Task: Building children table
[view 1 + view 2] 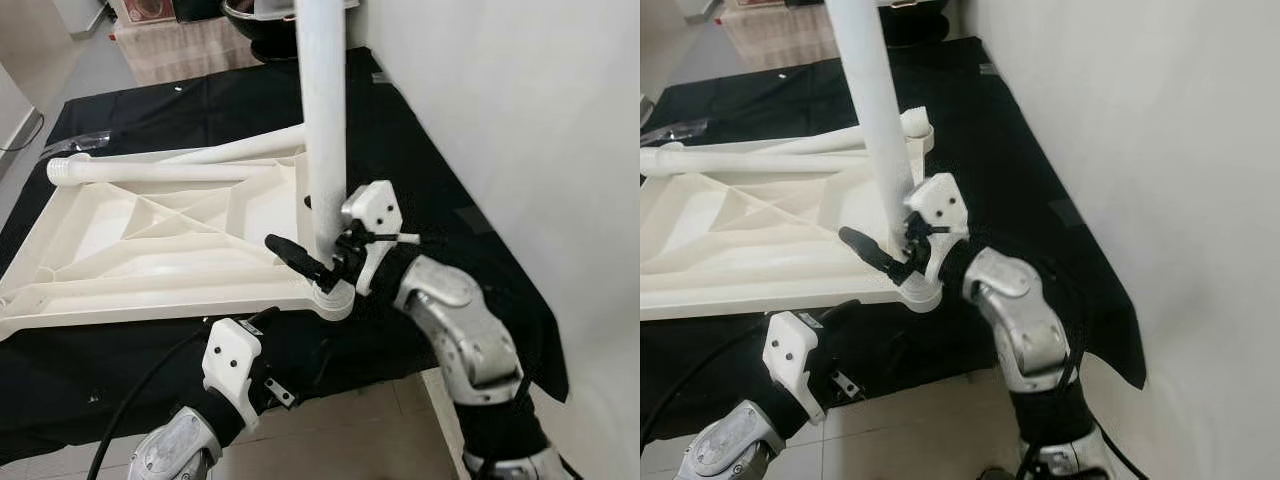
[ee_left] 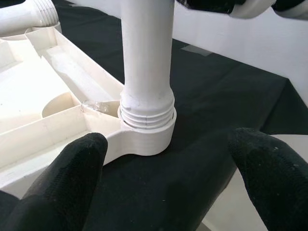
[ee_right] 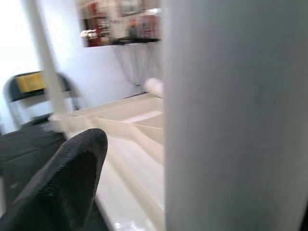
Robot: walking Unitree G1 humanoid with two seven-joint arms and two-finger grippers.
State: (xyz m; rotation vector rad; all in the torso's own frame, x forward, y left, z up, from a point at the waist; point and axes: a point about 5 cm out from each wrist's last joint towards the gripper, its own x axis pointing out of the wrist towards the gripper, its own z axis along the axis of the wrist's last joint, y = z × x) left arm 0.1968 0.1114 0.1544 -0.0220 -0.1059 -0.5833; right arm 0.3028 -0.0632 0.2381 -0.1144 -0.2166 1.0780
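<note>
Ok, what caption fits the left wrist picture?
White table leg standing in the tabletop's corner socket, left gripper fingers open before it.

Tabletop panel and upright leg: cream-white plastic. Cloth at frame centre: plain black. Right tool: black fingers, white housing.

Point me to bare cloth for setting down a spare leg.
Free: black cloth between the tabletop and the wall, and the far strip beyond the lying legs. Crowded: the near corner, where the right gripper holds the upright leg.
</note>
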